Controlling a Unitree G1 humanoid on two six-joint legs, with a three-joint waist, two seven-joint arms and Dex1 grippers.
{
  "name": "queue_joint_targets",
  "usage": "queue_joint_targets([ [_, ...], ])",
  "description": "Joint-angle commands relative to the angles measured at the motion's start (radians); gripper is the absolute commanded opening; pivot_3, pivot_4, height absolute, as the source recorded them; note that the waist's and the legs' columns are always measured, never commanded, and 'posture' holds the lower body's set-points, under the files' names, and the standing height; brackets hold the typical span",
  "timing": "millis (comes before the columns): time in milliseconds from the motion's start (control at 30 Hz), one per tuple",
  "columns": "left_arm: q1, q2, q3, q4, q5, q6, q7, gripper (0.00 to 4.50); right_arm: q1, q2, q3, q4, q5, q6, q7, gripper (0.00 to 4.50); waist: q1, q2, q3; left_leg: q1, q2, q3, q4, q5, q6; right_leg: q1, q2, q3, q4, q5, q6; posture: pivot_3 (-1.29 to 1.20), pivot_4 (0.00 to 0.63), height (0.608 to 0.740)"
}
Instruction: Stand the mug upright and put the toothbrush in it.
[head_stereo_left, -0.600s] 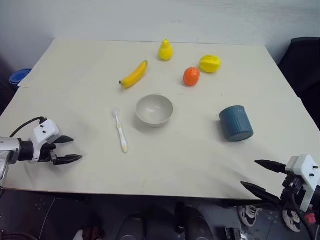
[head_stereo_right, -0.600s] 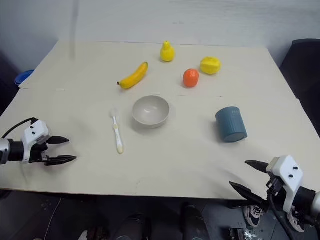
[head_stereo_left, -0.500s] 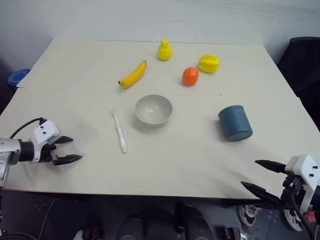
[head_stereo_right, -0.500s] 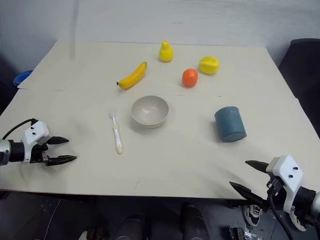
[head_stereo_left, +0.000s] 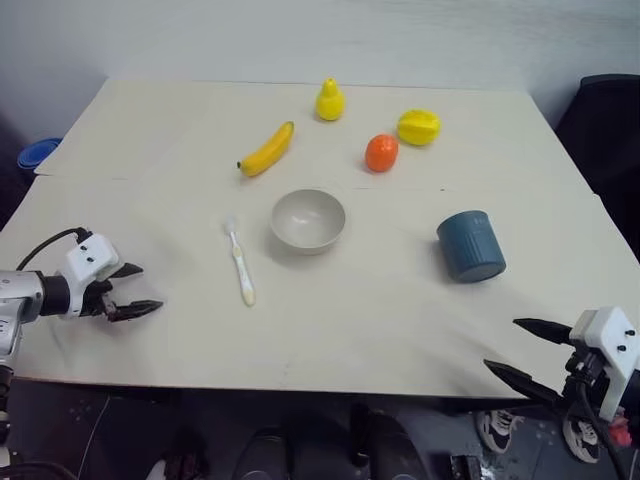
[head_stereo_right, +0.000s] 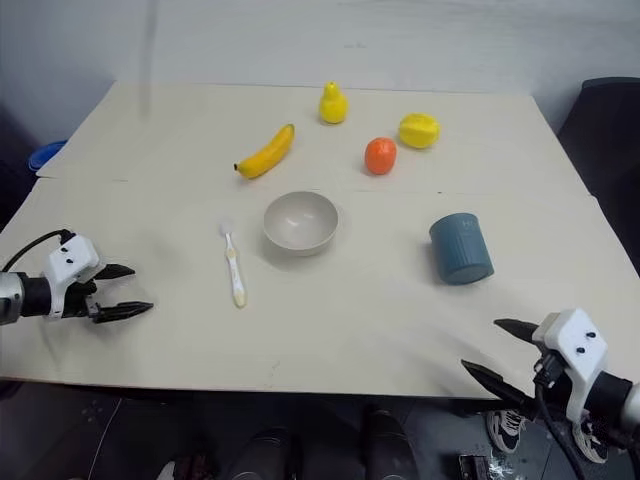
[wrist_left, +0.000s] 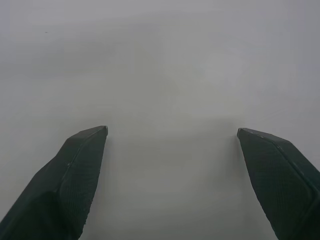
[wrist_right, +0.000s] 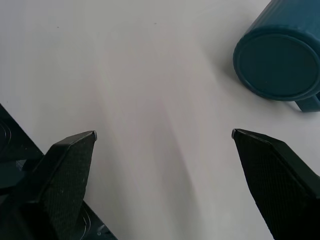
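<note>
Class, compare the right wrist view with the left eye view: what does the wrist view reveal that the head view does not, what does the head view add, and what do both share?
Right wrist view alone: the mug's flat closed base facing the camera, with a bit of handle beside it.

Left eye view alone: the toothbrush lying flat left of the bowl, the banana, three more fruits behind, and the open left end effector.

Shared: the mug on its side on the table, and the right end effector, open and empty.
</note>
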Motion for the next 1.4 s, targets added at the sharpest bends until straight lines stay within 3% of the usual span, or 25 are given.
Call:
queue_joint_targets([
  [33,-0.021,0.001,0.006,0.002,0.009,0.008,0.016,4.40,0.014,0.012,-0.005,-0.039,0.013,0.015,-0.007,4.50,0.000,0.000,0.000,0.000,0.000,0.001,0.000,0.000,0.000,0.000,0.000,0.000,0.000,0.000,0.000,0.00,0.150,0.740],
  [300,-0.060,-0.028,0.016,-0.073,-0.043,0.100,-0.013,4.40,-0.042,-0.038,-0.017,-0.104,0.086,0.110,-0.023,4.50,-0.001,0.000,0.000,0.000,0.000,0.003,0.001,0.000,0.000,0.000,0.000,0.000,0.001,0.000,0.000,0.00,0.150,0.740],
  [467,-0.081,-0.033,0.050,-0.261,-0.166,0.216,-0.072,4.40,-0.193,-0.168,0.017,-0.211,0.134,0.187,-0.050,4.50,-0.003,-0.001,0.000,0.000,0.001,0.002,0.002,0.000,0.000,0.000,0.000,0.002,0.002,0.000,0.001,0.00,0.150,0.740],
  [600,-0.161,0.019,0.040,-0.416,-0.324,0.369,-0.220,4.40,-0.641,-0.262,0.293,-0.172,0.163,0.267,-0.148,4.50,-0.015,-0.004,0.001,0.001,0.001,-0.003,0.003,0.001,-0.001,0.000,0.001,0.003,0.000,0.000,0.000,0.00,0.150,0.740],
  [767,-0.271,0.076,-0.048,-0.303,-0.217,0.254,-0.298,4.40,-1.226,-0.048,0.855,0.068,-0.100,0.286,-0.149,4.50,-0.035,-0.001,0.003,0.001,0.001,-0.004,0.001,0.002,-0.003,-0.001,0.005,0.003,0.000,-0.001,-0.003,0.00,0.150,0.740],
  [800,-0.295,0.080,-0.057,-0.270,-0.205,0.236,-0.310,4.40,-1.302,0.005,0.941,0.146,-0.165,0.259,-0.135,4.50,-0.039,-0.001,0.003,0.000,0.001,-0.002,0.002,0.002,-0.003,-0.002,0.006,0.003,0.002,-0.001,-0.003,0.00,0.150,0.740],
  [900,-0.342,0.089,-0.083,-0.183,-0.152,0.169,-0.323,4.50,-1.431,0.124,1.104,0.357,-0.323,0.151,-0.101,3.65,-0.048,-0.001,0.003,-0.007,0.001,0.003,0.002,0.008,-0.011,-0.012,0.007,0.004,0.011,-0.003,-0.005,0.00,0.150,0.740],
  [933,-0.349,0.092,-0.089,-0.158,-0.136,0.145,-0.328,4.50,-1.462,0.165,1.142,0.435,-0.370,0.110,-0.098,3.65,-0.050,-0.001,0.003,-0.012,0.001,0.002,0.002,0.009,-0.012,-0.018,0.007,0.004,0.012,-0.003,-0.005,0.00,0.150,0.740],
  [1067,-0.340,0.092,-0.081,-0.118,-0.115,0.101,-0.335,4.50,-1.546,0.309,1.197,0.687,-0.472,-0.002,-0.085,3.65,-0.056,-0.004,0.001,-0.023,0.000,0.010,0.004,0.009,-0.012,-0.033,0.003,0.000,0.016,-0.003,-0.005,0.00,0.150,0.740],
  [1300,-0.285,0.081,-0.054,-0.171,-0.134,0.112,-0.313,4.50,-1.564,0.396,1.210,0.861,-0.566,-0.135,0.002,3.65,-0.059,-0.004,0.001,-0.024,-0.002,0.016,0.006,0.007,-0.010,-0.034,-0.008,-0.022,0.015,-0.002,-0.005,0.00,0.150,0.740],
  [1400,-0.263,0.078,-0.044,-0.187,-0.140,0.114,-0.299,4.50,-1.561,0.422,1.198,0.886,-0.586,-0.168,0.026,3.08,-0.058,-0.004,0.001,-0.024,0.000,0.015,0.006,0.007,-0.010,-0.034,-0.007,-0.023,0.016,-0.002,-0.005,0.00,0.150,0.740],
])
